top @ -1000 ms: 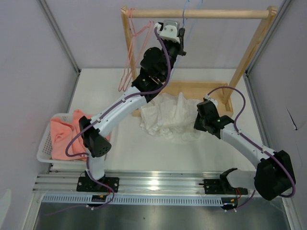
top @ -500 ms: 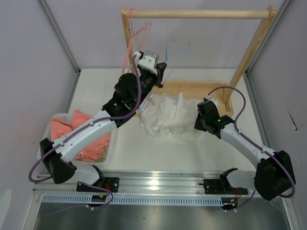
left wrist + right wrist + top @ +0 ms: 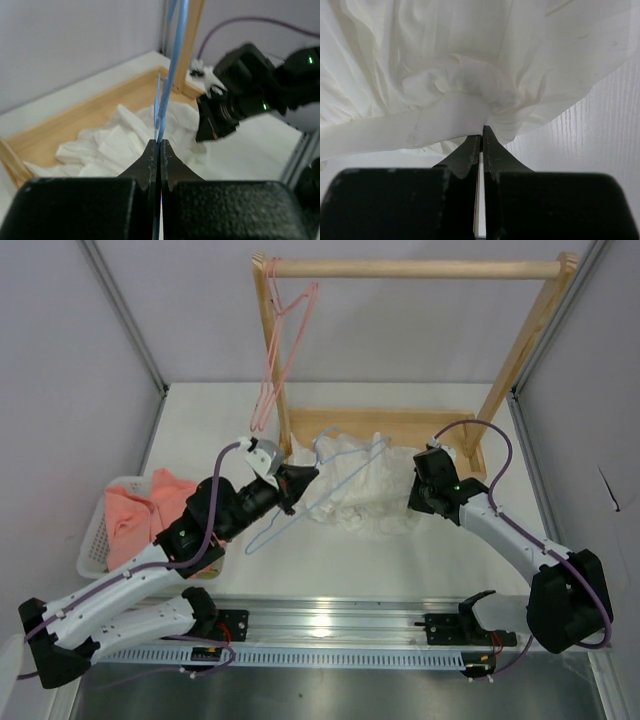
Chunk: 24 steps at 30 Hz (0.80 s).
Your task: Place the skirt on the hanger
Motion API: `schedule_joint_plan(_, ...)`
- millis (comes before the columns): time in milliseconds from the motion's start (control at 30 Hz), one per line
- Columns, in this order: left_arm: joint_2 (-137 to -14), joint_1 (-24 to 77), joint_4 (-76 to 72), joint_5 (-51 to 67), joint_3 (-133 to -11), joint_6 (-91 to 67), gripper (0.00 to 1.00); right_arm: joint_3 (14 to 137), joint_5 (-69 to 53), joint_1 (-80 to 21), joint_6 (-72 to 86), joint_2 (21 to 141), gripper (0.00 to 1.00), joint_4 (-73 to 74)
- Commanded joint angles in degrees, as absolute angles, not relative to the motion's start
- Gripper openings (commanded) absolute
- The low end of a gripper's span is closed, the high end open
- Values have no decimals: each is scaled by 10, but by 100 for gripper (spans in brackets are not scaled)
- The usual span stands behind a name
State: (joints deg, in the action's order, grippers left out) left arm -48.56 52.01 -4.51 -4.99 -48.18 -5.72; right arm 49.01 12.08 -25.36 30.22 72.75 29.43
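Observation:
The white crinkled skirt (image 3: pixel 355 485) lies in a heap on the table, partly on the wooden rack's base. My left gripper (image 3: pixel 303 480) is shut on the thin light-blue hanger (image 3: pixel 335 475) and holds it high over the skirt's left side; in the left wrist view the blue wire (image 3: pixel 172 65) rises from between the shut jaws, with the skirt (image 3: pixel 115 145) beyond. My right gripper (image 3: pixel 418 490) is shut on the skirt's right edge; in the right wrist view the white fabric (image 3: pixel 470 75) is pinched at the fingertips.
A wooden clothes rack (image 3: pixel 410 270) stands at the back with a pink wire hanger (image 3: pixel 280 350) on its left end. A white basket (image 3: pixel 95 540) with salmon-pink cloth (image 3: pixel 140 520) sits at the left. Grey walls close in on both sides.
My left arm has swung down and back from the rack's rail, carrying the blue hanger to well above the skirt. The right arm has stayed put.

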Motion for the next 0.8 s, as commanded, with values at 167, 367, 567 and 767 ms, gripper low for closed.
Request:
schedule_joint_plan(167, -422, 560, 24, 49, -422, -90, 0, 541, 98, -239, 287, 742, 0, 301)
schedule_joint_plan(367, -433, 592, 9, 53, -385, -99, 0, 562, 92, -238, 287, 748, 0, 314)
schedule_joint_plan(567, -469, 597, -56, -25, -355, -92, 0, 559, 89, -242, 288, 730, 0, 327)
schedule_joint_plan(767, -515, 596, -108, -42, -366, -77, 0, 547, 91, -244, 287, 709, 0, 337)
